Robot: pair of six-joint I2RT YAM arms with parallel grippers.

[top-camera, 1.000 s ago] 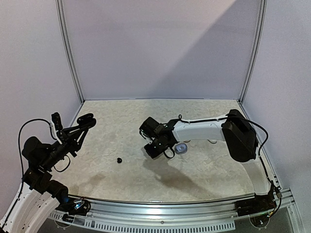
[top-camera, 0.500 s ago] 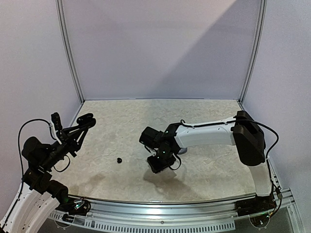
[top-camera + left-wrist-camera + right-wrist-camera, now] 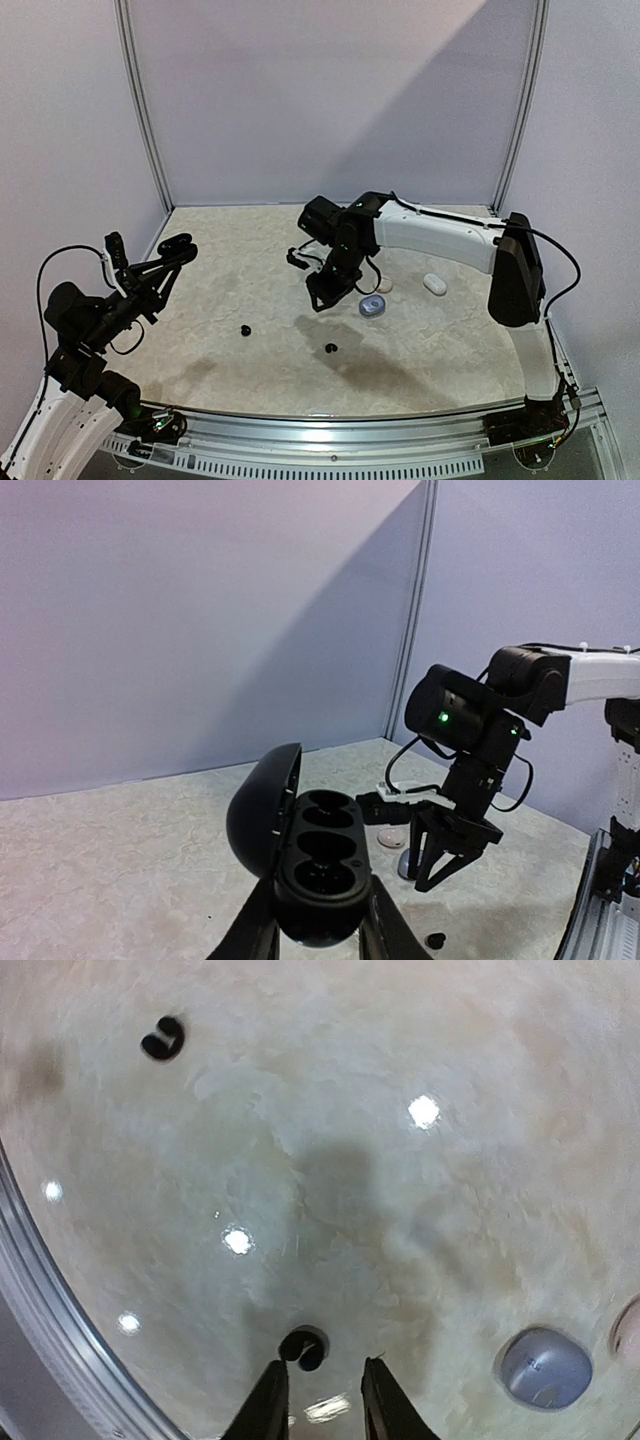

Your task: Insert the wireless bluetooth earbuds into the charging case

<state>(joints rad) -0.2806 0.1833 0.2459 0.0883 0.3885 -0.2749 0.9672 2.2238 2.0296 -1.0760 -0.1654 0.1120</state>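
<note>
Black earbud (image 3: pixel 331 348) lies loose on the tabletop (image 3: pixel 440 350) near the grey pebble case (image 3: pixel 373 306), on its near-left side. A second black earbud (image 3: pixel 245 329) lies well apart from that case, further left. The right gripper (image 3: pixel 322 298) hangs raised just left of the grey pebble case, fingers slightly parted, pinching nothing. The left gripper (image 3: pixel 320 930), far left of that case, clamps the open black charging case (image 3: pixel 315 865). Assessment: the buds are probably light, rigid, glossy and prone to skidding, so pinch squarely across the body.
</note>
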